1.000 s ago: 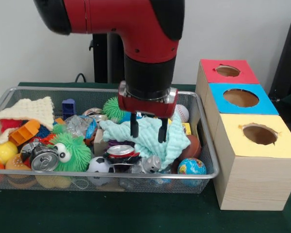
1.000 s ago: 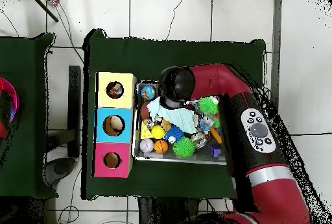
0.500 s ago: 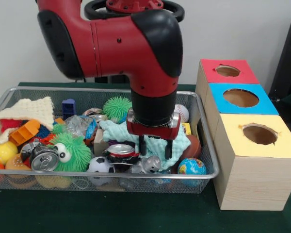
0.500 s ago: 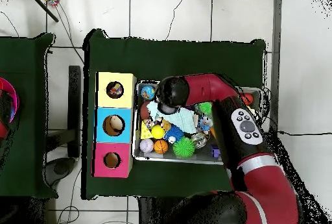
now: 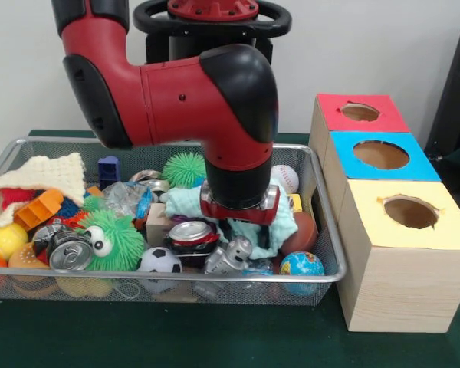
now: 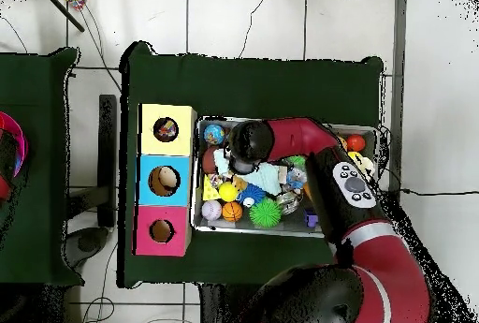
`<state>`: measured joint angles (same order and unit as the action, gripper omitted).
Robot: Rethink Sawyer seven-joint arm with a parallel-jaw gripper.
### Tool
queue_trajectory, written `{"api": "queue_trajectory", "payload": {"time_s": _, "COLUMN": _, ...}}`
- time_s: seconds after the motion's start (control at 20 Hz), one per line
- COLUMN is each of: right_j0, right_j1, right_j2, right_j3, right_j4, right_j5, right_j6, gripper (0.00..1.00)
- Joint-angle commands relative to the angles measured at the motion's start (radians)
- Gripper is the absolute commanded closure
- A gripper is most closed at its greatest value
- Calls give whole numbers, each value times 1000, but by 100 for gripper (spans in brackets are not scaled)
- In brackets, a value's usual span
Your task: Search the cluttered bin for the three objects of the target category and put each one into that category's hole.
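Observation:
The wire bin [image 5: 327, 244] is packed with toys. My gripper [image 5: 240, 230] is pushed down into a mint green cloth [image 5: 182, 202] at the bin's middle right, and the cloth hides its tips. A crushed can [image 5: 190, 232] and a silver figure [image 5: 228, 257] lie just beside it, with a globe ball [image 5: 301, 264] and a brown football [image 5: 299, 232] to its right. From overhead, the arm's wrist [image 6: 246, 141] covers the gripper. Right of the bin stand the red box [image 5: 360, 113], blue box [image 5: 381, 155] and yellow box [image 5: 410, 212], each with a round hole on top.
A green furry toy [image 5: 111, 240], a soccer ball [image 5: 156, 261], a green spiky ball [image 5: 184, 169], a baseball [image 5: 286, 178] and a cream knitted cloth [image 5: 50, 175] also fill the bin. Overhead, a yellow ball [image 6: 227, 190] and an orange ball [image 6: 232, 211] lie near the boxes.
The gripper has dropped from above the mint cloth down into it, so its tips no longer show. The arm's elbow has swung lower into the front view.

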<state>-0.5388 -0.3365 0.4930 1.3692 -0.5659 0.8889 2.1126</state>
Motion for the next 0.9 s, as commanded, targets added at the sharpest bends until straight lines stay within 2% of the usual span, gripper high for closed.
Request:
{"api": "queue_trajectory", "payload": {"time_s": 0.05, "right_j0": -31, "right_j1": 87, "right_j2": -18, "right_j3": 77, "right_j4": -33, "right_j5": 81, "right_j6": -229, "gripper": 0}}
{"api": "queue_trajectory", "payload": {"time_s": 0.1, "right_j0": -40, "right_j1": 88, "right_j2": -7, "right_j3": 78, "right_j4": -35, "right_j5": 59, "right_j6": -239, "gripper": 0}}
{"api": "queue_trajectory", "payload": {"time_s": 0.15, "right_j0": -48, "right_j1": 91, "right_j2": 5, "right_j3": 77, "right_j4": -34, "right_j5": 35, "right_j6": -241, "gripper": 100}}
{"api": "queue_trajectory", "payload": {"time_s": 0.35, "right_j0": -51, "right_j1": 87, "right_j2": 23, "right_j3": 43, "right_j4": -42, "right_j5": -9, "right_j6": -244, "gripper": 100}}
{"api": "queue_trajectory", "payload": {"time_s": 0.5, "right_j0": -33, "right_j1": 19, "right_j2": 56, "right_j3": -60, "right_j4": -17, "right_j5": 140, "right_j6": -334, "gripper": 100}}
{"api": "queue_trajectory", "payload": {"time_s": 0.7, "right_j0": -37, "right_j1": -112, "right_j2": 86, "right_j3": -121, "right_j4": 13, "right_j5": 331, "right_j6": -422, "gripper": 100}}
{"api": "queue_trajectory", "payload": {"time_s": 0.9, "right_j0": -56, "right_j1": -173, "right_j2": 91, "right_j3": -128, "right_j4": 23, "right_j5": 368, "right_j6": -384, "gripper": 100}}
